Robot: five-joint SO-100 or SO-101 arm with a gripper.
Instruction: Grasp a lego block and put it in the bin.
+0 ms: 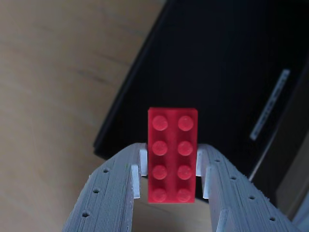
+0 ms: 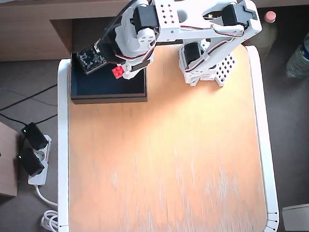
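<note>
Two pale printed fingers (image 1: 108, 193) fill the bottom of the wrist view, and they are clenched on the red brick (image 1: 172, 155), which sits between them with its studs facing the camera. The gripper (image 1: 171, 181) presses the brick on its two long sides, near the lower half, so the upper half sticks out free toward 12 o'clock.

Behind the brick, the black box (image 1: 217, 58) covers the area from 12 to 3 o'clock, and the wooden table (image 1: 53, 96) lies from 8 to 11 o'clock. In the overhead view the gripper (image 2: 124, 71) with the brick (image 2: 118, 72) hangs over the box (image 2: 108, 95), near its edge at 3 o'clock, and the box itself stands at about 11 o'clock on the table (image 2: 163, 163).

As for what could go wrong: I judge that the brick is above the box but rather close to one wall. If the fingers open here, the brick may hit the rim and bounce out on the table. Also the grip is only on part of the brick, so a fast move could make it turn or slip.

Inside the box I see only a dark floor and a white label strip (image 1: 270, 104) on one rim; no other thing is visible in it.
</note>
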